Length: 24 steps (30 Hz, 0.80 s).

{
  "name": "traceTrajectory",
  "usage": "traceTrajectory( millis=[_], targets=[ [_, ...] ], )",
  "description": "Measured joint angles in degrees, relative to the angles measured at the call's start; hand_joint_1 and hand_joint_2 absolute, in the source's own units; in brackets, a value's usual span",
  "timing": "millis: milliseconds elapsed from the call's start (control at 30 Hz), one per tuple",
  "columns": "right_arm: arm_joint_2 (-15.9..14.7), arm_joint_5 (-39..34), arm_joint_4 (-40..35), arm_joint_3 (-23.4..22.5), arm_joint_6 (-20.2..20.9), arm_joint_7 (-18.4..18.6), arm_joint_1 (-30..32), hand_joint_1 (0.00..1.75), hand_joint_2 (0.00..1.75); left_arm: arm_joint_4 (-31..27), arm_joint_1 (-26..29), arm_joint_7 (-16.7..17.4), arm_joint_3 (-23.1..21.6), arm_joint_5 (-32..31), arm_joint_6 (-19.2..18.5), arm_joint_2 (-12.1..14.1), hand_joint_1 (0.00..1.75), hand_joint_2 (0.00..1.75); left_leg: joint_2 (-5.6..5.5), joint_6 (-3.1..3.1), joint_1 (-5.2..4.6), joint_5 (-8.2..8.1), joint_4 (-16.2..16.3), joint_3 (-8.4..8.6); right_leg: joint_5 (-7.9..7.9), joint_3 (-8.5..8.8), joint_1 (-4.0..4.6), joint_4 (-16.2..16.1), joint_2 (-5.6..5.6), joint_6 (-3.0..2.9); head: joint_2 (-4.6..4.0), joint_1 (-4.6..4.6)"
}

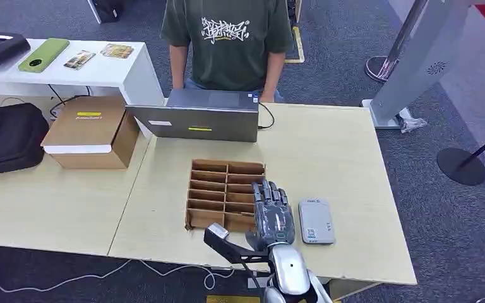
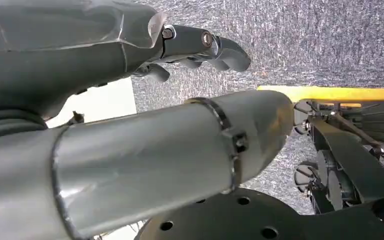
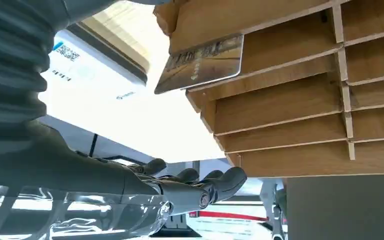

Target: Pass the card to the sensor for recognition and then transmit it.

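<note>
Setting: office-type demo or test space. Grey carpet tile floor (image 1: 353, 57), light wood tables (image 1: 328, 151) pushed together, white side desk (image 1: 110, 72), laptop (image 1: 196, 115) with a person (image 1: 227, 44) standing behind it. Stanchion base (image 1: 461, 166) and freestanding kiosk post (image 1: 417, 57) suggest a reception or exhibition area.

The worktop (image 1: 328, 151) is pale wood-toned. The divided tray (image 1: 225, 192) on it is brown wood. The card (image 3: 200, 64) is metallic gold-brown with pale lettering. The sensor (image 1: 316, 221) is light grey with small blue markings. The right robot hand (image 1: 271, 211) is dark grey on a silver arm. The laptop (image 1: 199, 117) is grey with a yellow sticker. The person's shirt (image 1: 227, 38) is dark green with white graffiti-like print. The carpet (image 1: 455, 208) is speckled dark blue-grey.
</note>
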Motion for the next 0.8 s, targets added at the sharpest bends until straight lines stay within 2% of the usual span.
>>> traceTrajectory(
  millis=[767, 800],
  targets=[
    [0.0, -1.6, 4.3, 0.0, -1.4, -0.5, -0.9, 0.00, 1.75, 0.0, 0.0, 0.2, 0.1, 0.0, 0.0, 0.0, 0.00, 0.00, 0.00, 0.00, 0.00, 0.00, 0.0, 0.00, 0.00, 0.00, 0.00, 0.0, 0.00, 0.00, 0.00, 0.00],
    [0.0, -1.7, 4.4, 0.0, -1.5, -0.5, -0.9, 1.29, 1.75, 0.0, 0.0, 0.2, 0.1, 0.0, 0.0, 0.0, 0.00, 0.00, 0.00, 0.00, 0.00, 0.00, 0.0, 0.00, 0.00, 0.00, 0.00, 0.0, 0.00, 0.00, 0.00, 0.00]
  ],
)
